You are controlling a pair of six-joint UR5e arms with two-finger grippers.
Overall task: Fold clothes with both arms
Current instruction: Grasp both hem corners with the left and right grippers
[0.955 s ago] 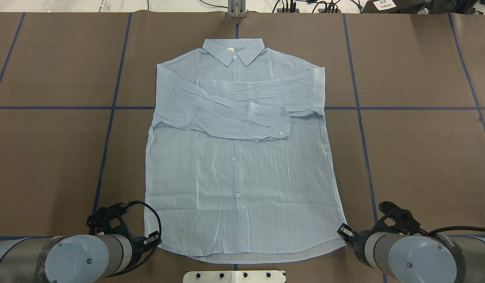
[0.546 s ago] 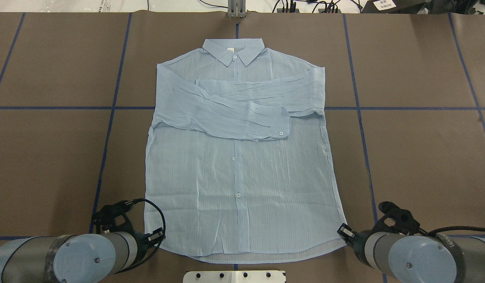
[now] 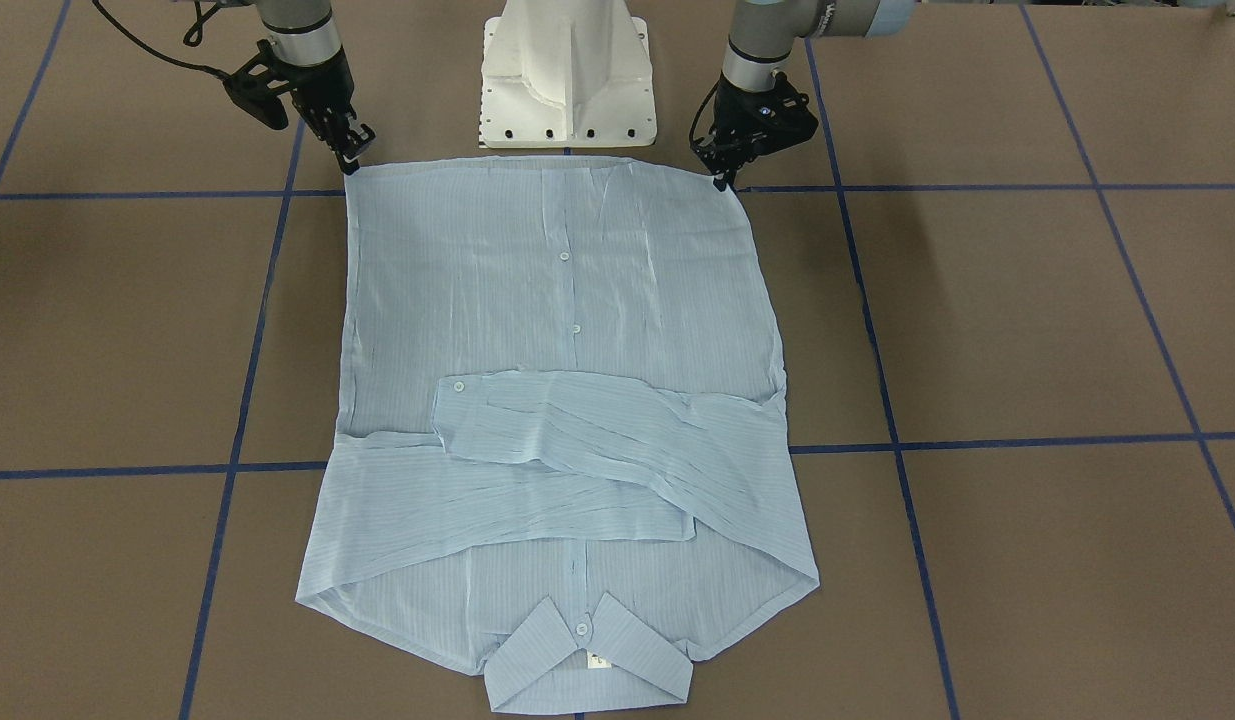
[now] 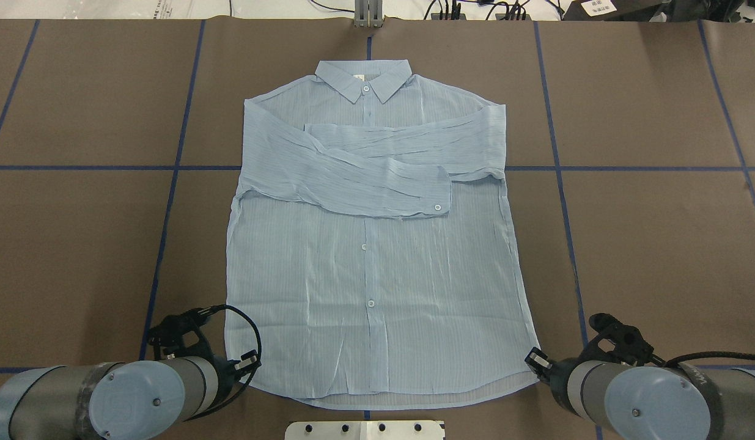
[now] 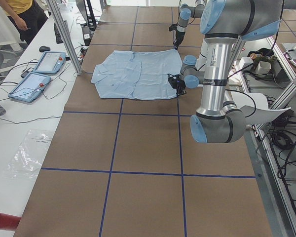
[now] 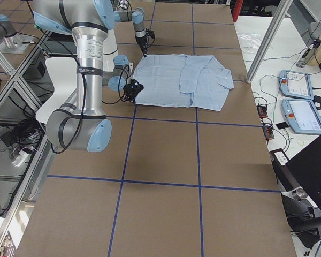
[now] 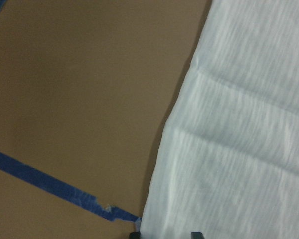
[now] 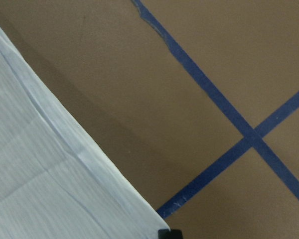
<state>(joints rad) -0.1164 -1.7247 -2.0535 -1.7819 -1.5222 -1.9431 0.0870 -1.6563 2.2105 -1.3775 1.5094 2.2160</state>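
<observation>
The pale blue striped shirt (image 4: pixel 371 275) lies flat and buttoned on the brown table, collar at the far side, both sleeves folded across the chest. It also shows in the front-facing view (image 3: pixel 557 300). My left gripper (image 4: pixel 247 362) is low at the hem's left corner. In the left wrist view (image 7: pixel 164 234) its tips stand apart with the shirt (image 7: pixel 239 124) edge between them: open. My right gripper (image 4: pixel 532 359) is at the hem's right corner. In the right wrist view (image 8: pixel 169 233) its tips show as one, closed at the shirt (image 8: pixel 40 174) corner.
The white pedestal base (image 3: pixel 567 90) stands just in front of the hem, between the arms. Blue tape lines (image 4: pixel 169 201) cross the table. A metal post (image 4: pixel 368 15) stands at the far edge. Tablets (image 5: pixel 49 61) lie on the side table, and a person (image 5: pixel 19 15) stands beyond it.
My left arm has moved right, bringing its gripper up to the hem's left corner. The right arm and the shirt have not moved.
</observation>
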